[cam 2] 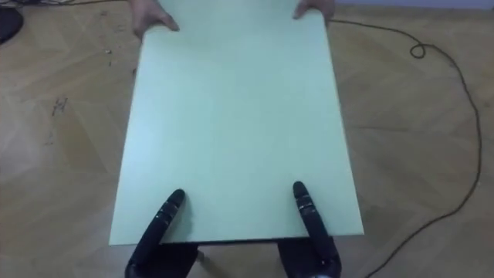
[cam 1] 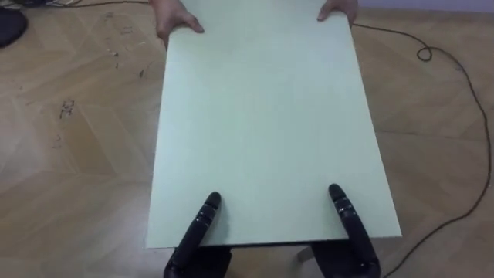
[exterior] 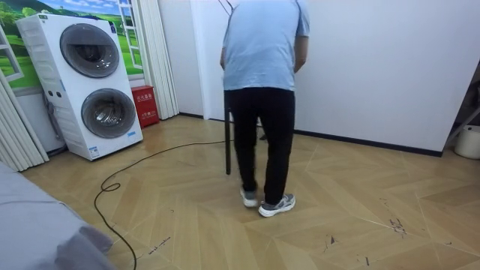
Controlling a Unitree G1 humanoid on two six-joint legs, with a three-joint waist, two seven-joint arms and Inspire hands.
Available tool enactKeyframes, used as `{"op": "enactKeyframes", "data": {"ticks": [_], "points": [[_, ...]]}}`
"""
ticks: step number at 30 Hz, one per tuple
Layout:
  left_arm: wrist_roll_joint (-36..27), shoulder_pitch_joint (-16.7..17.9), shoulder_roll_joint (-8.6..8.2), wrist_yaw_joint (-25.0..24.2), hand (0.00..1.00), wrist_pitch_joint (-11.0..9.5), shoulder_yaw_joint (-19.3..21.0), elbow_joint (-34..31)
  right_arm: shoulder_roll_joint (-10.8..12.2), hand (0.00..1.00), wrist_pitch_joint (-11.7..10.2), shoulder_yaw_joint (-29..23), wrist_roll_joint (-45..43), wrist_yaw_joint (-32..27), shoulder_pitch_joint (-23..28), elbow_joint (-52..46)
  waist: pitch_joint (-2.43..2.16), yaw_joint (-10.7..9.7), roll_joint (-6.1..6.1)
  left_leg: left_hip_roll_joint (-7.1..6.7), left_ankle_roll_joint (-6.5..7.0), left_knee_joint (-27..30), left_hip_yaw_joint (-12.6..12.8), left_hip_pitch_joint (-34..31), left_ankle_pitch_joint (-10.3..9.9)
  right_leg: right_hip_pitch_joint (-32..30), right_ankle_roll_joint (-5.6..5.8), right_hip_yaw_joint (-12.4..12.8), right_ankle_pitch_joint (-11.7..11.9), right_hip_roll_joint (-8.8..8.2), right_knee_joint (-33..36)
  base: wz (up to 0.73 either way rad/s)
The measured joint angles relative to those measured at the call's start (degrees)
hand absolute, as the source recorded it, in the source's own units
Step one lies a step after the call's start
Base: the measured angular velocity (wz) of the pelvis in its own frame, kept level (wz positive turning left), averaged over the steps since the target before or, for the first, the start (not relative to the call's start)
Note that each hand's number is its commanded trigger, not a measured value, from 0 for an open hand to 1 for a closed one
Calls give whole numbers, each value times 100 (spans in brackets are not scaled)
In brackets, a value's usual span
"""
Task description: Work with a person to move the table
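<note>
Hardly any writing can be read: the small red box [exterior: 142, 105] beside the white stacked washer and dryer [exterior: 90, 82] carries pale print too small to make out. From the room view comes a person in a light blue shirt and black trousers [exterior: 262, 97], standing back to the camera on the wooden parquet floor [exterior: 337, 217], with one dark straight table leg [exterior: 228, 142] just beside the person's legs on the room view's left and a black cable [exterior: 127, 169] looping across the boards. The eye views look down on the pale green rectangular tabletop [cam 1: 266, 116], which runs lengthwise away from the robot. At its far end the person's two hands [cam 1: 176, 19] hold the corners. At its near edge the robot's left hand [cam 1: 202, 220] and right hand [cam 1: 347, 220] each rest a black part on the top surface, well apart, one toward each near corner; the rest of each hand is hidden below the edge, so I cannot tell whether either is closed on the board.
</note>
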Motion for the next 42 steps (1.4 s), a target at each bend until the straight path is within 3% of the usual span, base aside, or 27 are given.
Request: {"op": "enactKeyframes", "data": {"ticks": [1, 2, 4, 5, 8, 15, 19, 22, 24, 26, 29, 33, 35, 37, 40, 42], "points": [[32, -66, 24, 27, 100, -1, -10, -1, 28, 100, -10, -7, 25, 0, 18, -7, 0, -166, 11, -129, 25, -397, -68, 94, 10, -31, 36, 27, -139, -14, 178, 146], [30, -160, 85, 85, 100, 0, -49, 1, 34, 100, -17, -17, 85, -1, 19, -10, -16, -247, -27, -322, 201, -798, -226, 179, 208, -118, 48, 324, -231, 20, 186, 139], [29, -157, 30, 133, 100, 0, -95, -2, -9, 100, -8, -71, 95, -1, 50, -44, -15, -260, 19, -500, 196, -1113, -231, 302, 438, -111, 39, 357, -217, -12, 103, 72], [21, -107, 25, 132, 100, -4, -97, -3, -49, 100, 2, -41, 105, -3, 57, -48, -12, -151, 56, -489, 190, -1134, -194, 334, 450, -103, 25, 206, -203, -49, 105, 26], [11, -69, 39, 131, 100, -45, -96, -4, -51, 100, -4, 9, 106, -41, 48, -48, -4, 102, 46, -493, 224, -1214, -225, 324, 531, -50, -23, 151, -190, -56, 135, 16], [-67, -32, 39, 137, 100, -134, -87, -3, -39, 100, 79, 13, -63, -111, -56, -47, 45, 396, -40, -577, 279, -1255, -519, 181, 610, -13, 8, -58, -181, -121, 157, 31], [-96, 58, 13, 110, 100, -218, -71, -5, -1, 100, 117, 23, -160, -123, -62, -47, 38, 634, -108, -657, 316, -1219, -644, 98, 634, 9, 80, -60, -219, -178, 206, 40], [-100, 76, -7, 113, 100, -222, -73, -3, -2, 100, 117, 25, -173, -124, -53, -45, 44, 645, -128, -838, 414, -1244, -875, 95, 654, 105, 231, -29, -368, -365, 502, 70], [-80, 87, 14, 114, 100, -222, -75, -4, 34, 100, 116, 18, -169, -125, -1, -41, 45, 553, -165, -1023, 488, -1215, -1182, 103, 678, 191, 371, 354, -487, -402, 619, 101], [-53, 52, 82, 109, 100, -247, -75, -13, 109, 100, 115, 15, -166, -125, 0, -29, 48, 345, -190, -1285, 568, -1122, -1681, 28, 715, 207, 515, 1334, -592, -349, 594, 116], [-31, 45, 120, 107, 100, -275, -76, -25, 145, 100, 120, 19, -159, -131, 1, -23, 52, 336, -216, -1490, 573, -1131, -2097, -14, 790, 196, 561, 2274, -659, -122, 401, 79], [-31, 48, 157, 112, 100, -277, -73, -75, 157, 100, 126, 28, -162, -146, -24, -23, 47, 390, -244, -1574, 609, -1164, -2364, -97, 972, 290, 514, 2380, -615, 68, 140, 56], [-80, 66, 192, 141, 100, -280, -66, -76, 154, 100, 143, 66, -156, -207, -37, -24, 45, 504, -263, -1604, 625, -1172, -2481, -102, 1002, 356, 452, 2609, -576, 201, 0, 31], [-101, 89, 215, 163, 100, -318, -51, -76, 145, 100, 220, 97, -132, -304, -92, -24, 50, 555, -298, -1630, 630, -1177, -2565, -107, 1025, 408, 426, 2653, -550, 249, -87, 23], [-143, 92, 208, 184, 100, -367, -17, -80, 55, 100, 245, 199, 10, -420, -236, -20, 44, 817, -354, -1626, 629, -1168, -2633, -137, 1027, 433, 387, 2772, -483, 323, -197, 11], [-191, 87, 195, 184, 100, -377, 20, -97, -12, 100, 247, 271, 77, -476, -349, -16, 44, 823, -350, -1671, 626, -1149, -2762, -159, 1036, 491, 375, 2803, -464, 362, -270, 33]]}}
